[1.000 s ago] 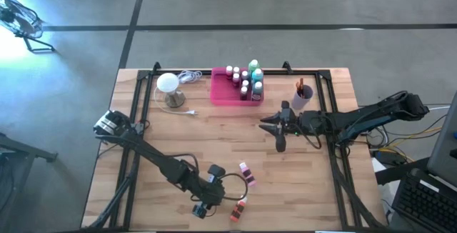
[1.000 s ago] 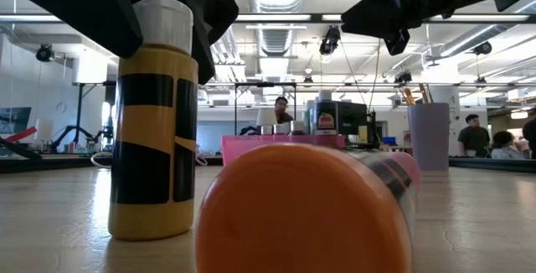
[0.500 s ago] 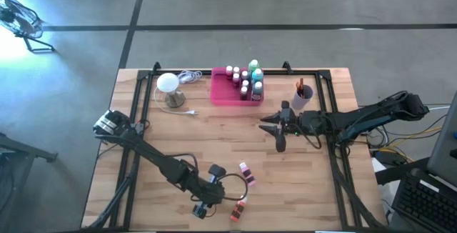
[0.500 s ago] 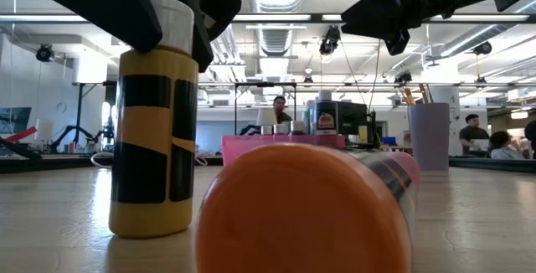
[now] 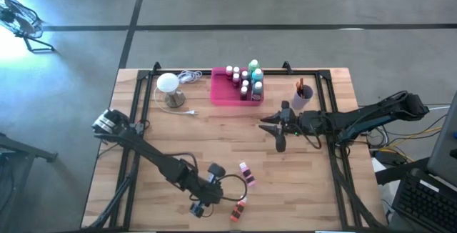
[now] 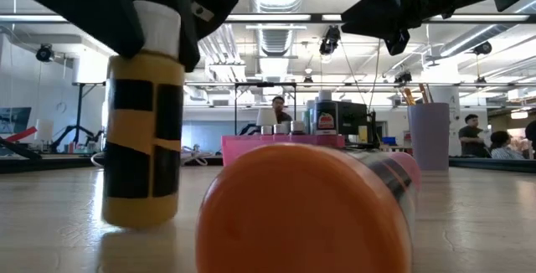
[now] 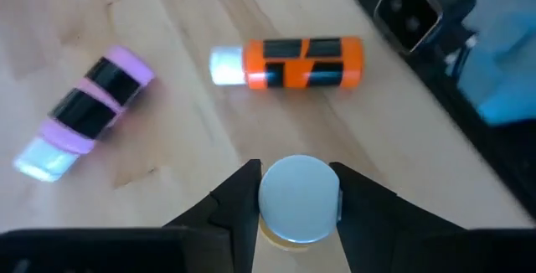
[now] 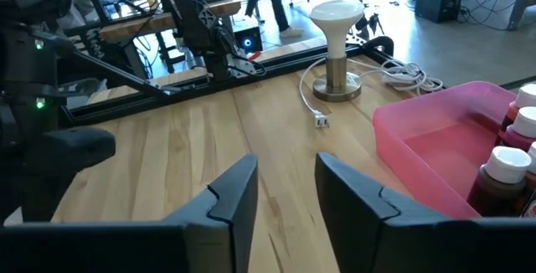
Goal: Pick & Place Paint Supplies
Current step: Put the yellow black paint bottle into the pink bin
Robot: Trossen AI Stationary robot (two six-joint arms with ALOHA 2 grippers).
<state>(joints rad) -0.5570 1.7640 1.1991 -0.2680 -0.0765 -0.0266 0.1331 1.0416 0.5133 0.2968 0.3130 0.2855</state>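
Observation:
A yellow, black-striped bottle [image 6: 142, 139] with a white cap stands near the table's near edge. My left gripper [image 5: 213, 171] is shut on it from above. An orange bottle [image 7: 293, 62] and a pink bottle [image 7: 84, 110] lie on their sides on the wood to its right. The orange bottle's base [image 6: 306, 210] fills the front of the low view. My right gripper [image 5: 275, 130] hangs open above the table's middle right and holds nothing; its fingers [image 8: 239, 198] stand apart. My left gripper pinches the yellow bottle's white cap [image 7: 299, 199] between its two fingers [image 7: 243, 202], one on each side. The fingers slant down onto the cap from above. The bottle hangs a little tilted under them [image 6: 138, 214]. Whether its base still touches the table I cannot tell.
A pink tray [image 5: 223, 93] with several white-capped bottles stands at the far middle. A purple cup [image 5: 301, 97] with brushes stands to its right, and a white globe lamp [image 5: 168, 84] with a cord to its left. People show in the room beyond the table.
My left gripper has shut on the yellow bottle's cap. The bottle has tipped from upright to a slight tilt. It has shifted a little toward the table's left edge, and its base now sits slightly higher.

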